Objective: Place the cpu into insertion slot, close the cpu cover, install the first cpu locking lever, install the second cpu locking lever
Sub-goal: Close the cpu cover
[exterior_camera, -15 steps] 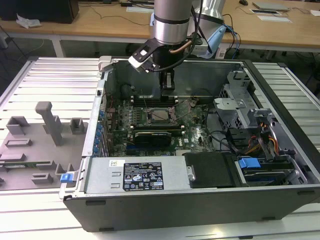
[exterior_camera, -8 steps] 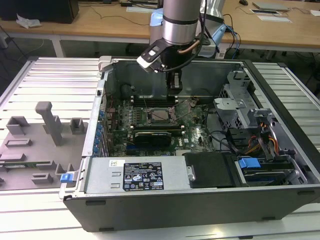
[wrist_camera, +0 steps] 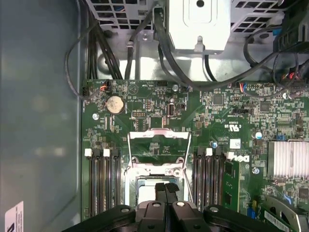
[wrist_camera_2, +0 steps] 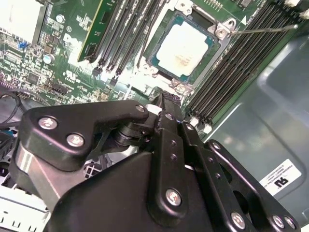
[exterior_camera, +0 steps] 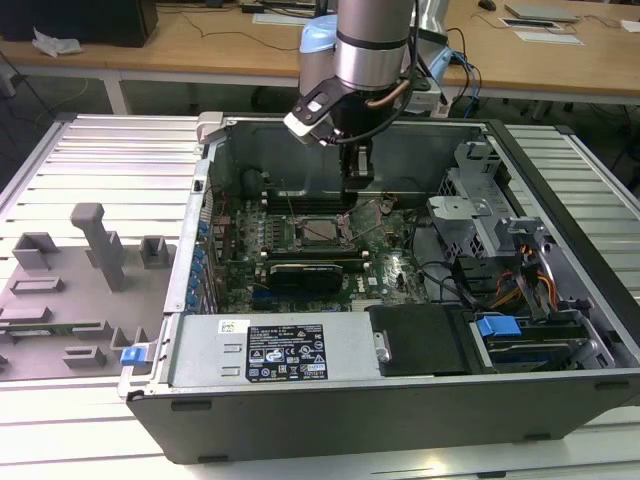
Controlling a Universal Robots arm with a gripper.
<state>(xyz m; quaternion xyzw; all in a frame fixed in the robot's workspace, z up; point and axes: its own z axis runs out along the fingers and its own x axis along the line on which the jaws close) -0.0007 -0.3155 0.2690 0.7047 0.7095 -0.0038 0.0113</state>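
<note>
Room: a wooden tabletop [exterior_camera: 200, 45] runs behind the computer case [exterior_camera: 400, 400], with papers [exterior_camera: 545, 36] on it. The case sits on a slatted aluminium tabletop [exterior_camera: 100, 150], side panel off, open upward. A grey fixture plate [exterior_camera: 50, 310] with moulded holders lies on the slats beside the case, on the exterior view's left.

The arm [exterior_camera: 375, 40] comes down into the case over its back wall. A silver labelled box [exterior_camera: 270, 345] runs along the case's front wall, and a metal drive cage [exterior_camera: 470, 215] sits at the end of the case on the exterior view's right. The green motherboard [exterior_camera: 385, 270] covers the case floor.

The hand [exterior_camera: 358, 170] hangs inside the case, low over the board. Its fingertips [wrist_camera: 161, 192] are pressed together with nothing between them. Can't tell whether they touch anything.

The cpu cover [wrist_camera: 157, 169] is flipped open and laid back, with green board showing through its window. The cpu [wrist_camera_2: 182, 47] is seated in the insertion slot [wrist_camera_2: 164, 68] mid-case, metal top exposed. One thin lever rod [wrist_camera_2: 263, 29] angles away from the slot across the black memory slots [wrist_camera_2: 236, 63].
</note>
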